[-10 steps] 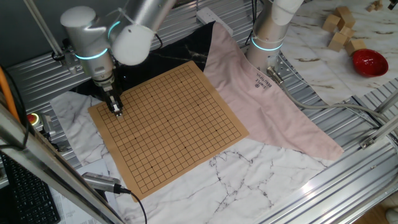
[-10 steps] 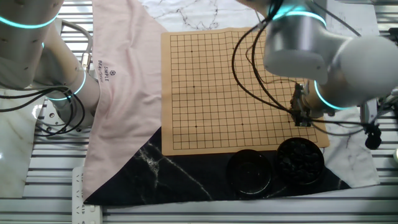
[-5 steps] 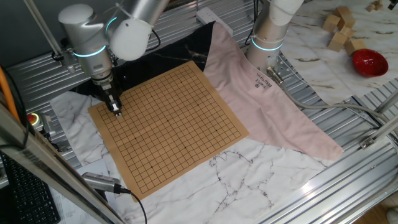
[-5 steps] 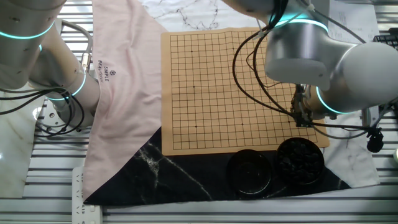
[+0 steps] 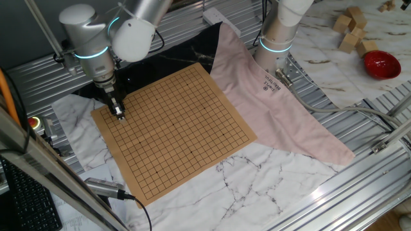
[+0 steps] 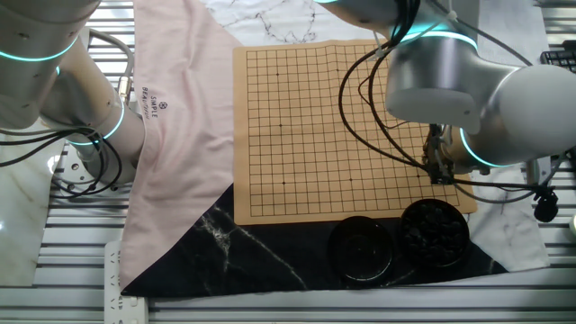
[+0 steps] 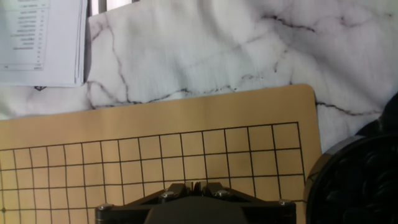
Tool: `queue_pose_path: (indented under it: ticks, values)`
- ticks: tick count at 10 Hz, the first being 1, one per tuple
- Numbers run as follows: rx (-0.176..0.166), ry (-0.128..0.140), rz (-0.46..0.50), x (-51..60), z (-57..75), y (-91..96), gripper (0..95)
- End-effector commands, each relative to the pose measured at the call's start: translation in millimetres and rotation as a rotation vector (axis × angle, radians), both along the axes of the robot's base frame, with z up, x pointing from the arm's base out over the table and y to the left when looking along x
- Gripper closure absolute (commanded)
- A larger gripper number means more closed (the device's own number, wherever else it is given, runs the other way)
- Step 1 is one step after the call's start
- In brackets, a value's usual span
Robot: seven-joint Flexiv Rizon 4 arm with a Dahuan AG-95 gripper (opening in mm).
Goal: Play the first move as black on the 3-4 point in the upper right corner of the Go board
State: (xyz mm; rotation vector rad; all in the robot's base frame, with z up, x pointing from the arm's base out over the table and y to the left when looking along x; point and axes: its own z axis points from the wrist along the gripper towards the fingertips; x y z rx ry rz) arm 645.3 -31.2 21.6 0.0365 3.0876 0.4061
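One Go board (image 6: 346, 126), two round bowls (image 6: 434, 231). The pincer (image 5: 119, 116) hangs over a board corner, fingers seemingly pressed together; the hand view shows paper (image 7: 40, 40).

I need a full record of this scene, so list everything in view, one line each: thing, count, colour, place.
Go board: one, tan with black grid, table centre; no stones visible on it.
Bowl of black stones: one, black, just off the board corner by the hand.
Second bowl: one, black, beside the first; contents unclear.
Pink cloth: one, along one board edge.
Marble-pattern cloth: white, under the board.
Black marble-pattern sheet: one, under the bowls.
Red bowl: one, far corner.
Wooden blocks: several, pale, near the red bowl.
Printed paper: white, beyond the board.
Second arm: one, white, idle.
Hand: one, dark, low over the board's corner region.
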Motion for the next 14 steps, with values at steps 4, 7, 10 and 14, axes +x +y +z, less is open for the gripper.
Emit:
queue_pose_path:
  ticks: [4,7,10,14]
  values:
    - [0.002,-0.004,-0.002,-4.7,-6.1,2.0,95.0]
    - [0.002,-0.007,-0.003,-4.8,-6.7,2.1,95.0]
    - [0.009,-0.007,-0.007,-4.6,-8.0,3.2,95.0]
    - [0.011,-0.007,-0.013,-8.0,-10.1,5.2,95.0]
